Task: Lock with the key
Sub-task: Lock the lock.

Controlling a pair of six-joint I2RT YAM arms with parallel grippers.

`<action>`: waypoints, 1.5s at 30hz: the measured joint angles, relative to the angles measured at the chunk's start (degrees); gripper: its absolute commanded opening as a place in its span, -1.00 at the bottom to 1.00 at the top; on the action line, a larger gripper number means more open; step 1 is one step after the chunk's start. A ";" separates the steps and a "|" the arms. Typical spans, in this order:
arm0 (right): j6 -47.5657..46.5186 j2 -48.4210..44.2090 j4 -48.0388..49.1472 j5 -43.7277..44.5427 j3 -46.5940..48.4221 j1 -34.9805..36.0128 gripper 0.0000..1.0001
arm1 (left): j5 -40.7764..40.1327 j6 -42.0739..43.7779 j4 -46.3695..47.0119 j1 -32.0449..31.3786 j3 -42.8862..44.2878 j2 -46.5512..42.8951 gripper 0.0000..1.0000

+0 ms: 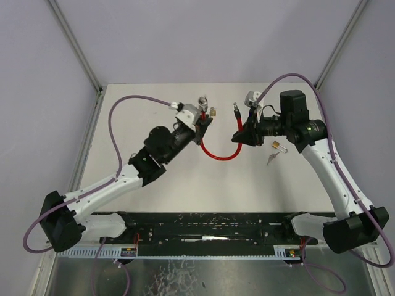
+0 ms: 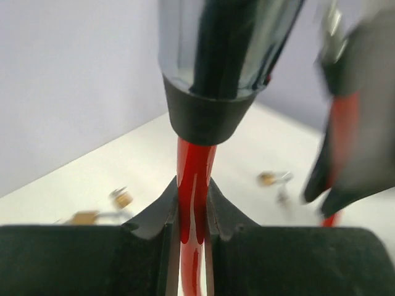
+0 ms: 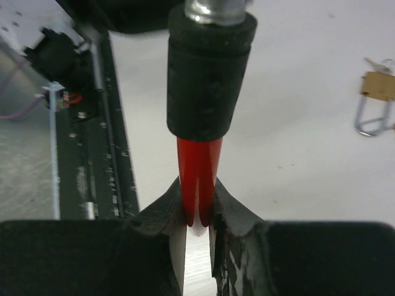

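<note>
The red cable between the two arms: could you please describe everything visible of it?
The red cable is glossy and looks plastic-coated. It sags in a U between the left gripper and the right gripper. Each gripper pinches it just below a black collar that ends the cable and is topped with metal.
</note>
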 measured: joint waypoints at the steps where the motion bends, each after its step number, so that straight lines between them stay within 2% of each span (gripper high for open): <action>1: 1.11 0.66 -0.94 -2.19 1.03 0.00 -1.00 | -2.91 4.39 -2.25 -1.44 -0.02 0.52 -1.00; 5: 5.51 5.53 -3.26 -8.90 6.29 0.66 -1.00 | -10.71 16.02 -8.26 -3.58 -0.07 2.32 -1.00; 11: 8.98 9.20 -5.62 -10.91 7.65 5.77 -1.00 | -14.40 23.41 -9.90 -3.63 -0.04 2.73 -1.00; 16: 11.28 8.37 -4.11 -11.02 4.87 7.17 -1.00 | -14.10 23.23 -10.21 -3.56 -0.02 2.86 -1.00; 24: 12.87 5.35 -1.20 -10.88 0.81 6.45 -1.00 | -10.25 17.46 -11.98 -0.15 0.20 2.45 -1.00; 31: 14.49 4.76 2.71 -11.06 -4.83 6.62 -1.00 | -9.31 15.63 -13.81 0.15 1.53 2.40 -1.00; 45: 16.41 6.40 4.15 -11.30 -5.18 10.23 -1.00 | -8.79 15.87 -15.56 -1.05 3.15 4.98 -1.00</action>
